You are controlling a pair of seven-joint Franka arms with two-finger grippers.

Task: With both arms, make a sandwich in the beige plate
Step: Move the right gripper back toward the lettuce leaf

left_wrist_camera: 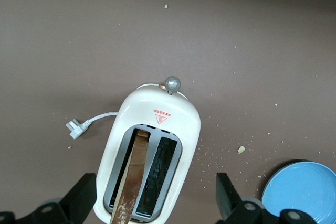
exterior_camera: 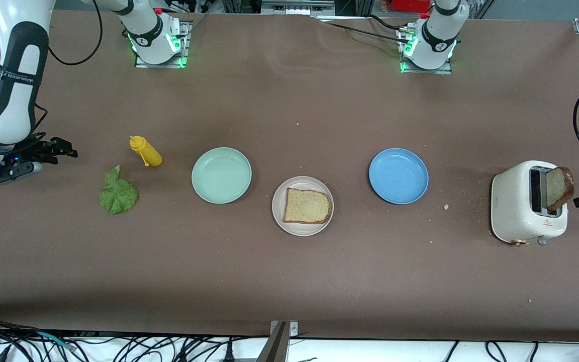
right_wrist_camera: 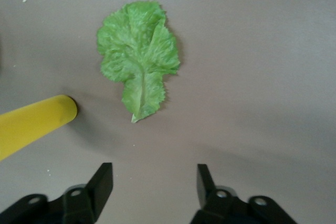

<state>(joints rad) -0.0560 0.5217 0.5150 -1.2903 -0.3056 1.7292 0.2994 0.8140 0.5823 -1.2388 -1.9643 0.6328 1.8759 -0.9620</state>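
While one slice (exterior_camera: 307, 206) waits on the plate (exterior_camera: 278, 217), both end effectors, right (right_wrist_camera: 152, 184) and left (left_wrist_camera: 155, 198), hover released: above lettuce (right_wrist_camera: 138, 62) and toaster (left_wrist_camera: 152, 150).

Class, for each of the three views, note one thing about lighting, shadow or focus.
Front view: even light, with a dark shadow band along the table's near edge. Left wrist view: the toaster is sharp and casts little shadow. Right wrist view: the lettuce leaf is slightly soft, and the yellow bottle throws a faint shadow.

White jointed arms (exterior_camera: 5, 90) w/ black bands, black cables, green-lit bases, black tools.
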